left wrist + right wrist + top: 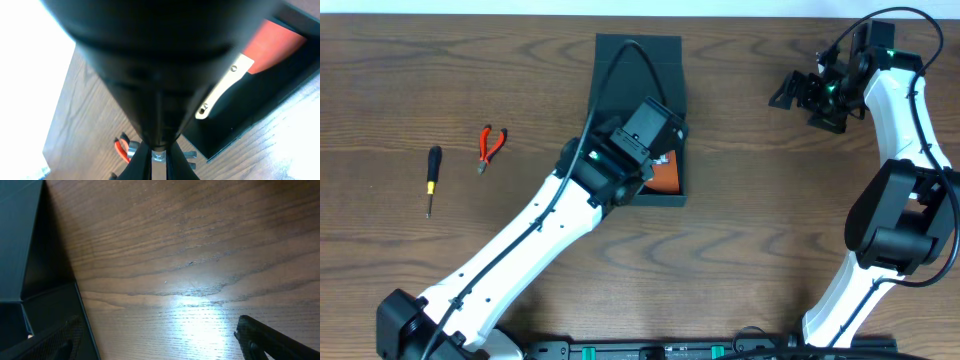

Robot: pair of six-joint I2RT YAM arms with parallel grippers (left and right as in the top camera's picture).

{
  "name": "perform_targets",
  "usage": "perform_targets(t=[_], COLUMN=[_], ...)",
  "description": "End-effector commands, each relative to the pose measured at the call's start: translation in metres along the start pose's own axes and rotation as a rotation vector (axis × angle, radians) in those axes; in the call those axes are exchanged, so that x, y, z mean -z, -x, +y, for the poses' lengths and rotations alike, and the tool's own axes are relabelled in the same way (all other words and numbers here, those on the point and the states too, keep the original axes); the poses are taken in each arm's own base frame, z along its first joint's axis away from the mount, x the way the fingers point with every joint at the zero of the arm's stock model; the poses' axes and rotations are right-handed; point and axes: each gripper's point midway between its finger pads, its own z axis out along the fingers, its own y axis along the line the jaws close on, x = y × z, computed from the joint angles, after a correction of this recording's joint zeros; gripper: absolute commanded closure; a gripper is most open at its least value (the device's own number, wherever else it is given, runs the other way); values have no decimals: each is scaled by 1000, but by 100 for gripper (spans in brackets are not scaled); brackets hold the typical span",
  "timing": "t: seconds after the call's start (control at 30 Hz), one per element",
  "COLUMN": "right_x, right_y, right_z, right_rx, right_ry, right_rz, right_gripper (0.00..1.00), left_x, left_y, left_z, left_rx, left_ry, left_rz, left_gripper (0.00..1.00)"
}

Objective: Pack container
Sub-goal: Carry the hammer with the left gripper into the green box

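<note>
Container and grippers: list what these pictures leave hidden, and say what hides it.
- Overhead: the left gripper covers most of the open container; only an orange item peeks out, its kind unclear.
- Left wrist: a blurred dark body fills the view, hiding part of the container; the fingertips show at the bottom edge, close together.
- Right wrist: only one finger shows, cut by the frame edge; overhead the right gripper's jaws can be seen spread open.

No text, label, brand or number can be read (in any of 3 views).
</note>
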Motion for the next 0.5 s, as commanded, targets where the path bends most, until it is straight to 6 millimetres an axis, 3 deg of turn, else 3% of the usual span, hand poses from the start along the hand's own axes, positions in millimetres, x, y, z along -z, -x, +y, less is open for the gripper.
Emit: perform_targets(t=[0.0, 0.47], right_x=[-6, -6], right_y=[-4, -12], right_z=[5, 4], right_rx=[-9, -23], right_ry=[16, 11], right_rz=[22, 55], right_gripper=[1, 1], left_x=[-10, -82], left_y=[3, 9], left_z=[-6, -50], left_rx=[-90, -255], left_ry=[-3, -113], left_rz=[23, 109], left_gripper=[94, 94])
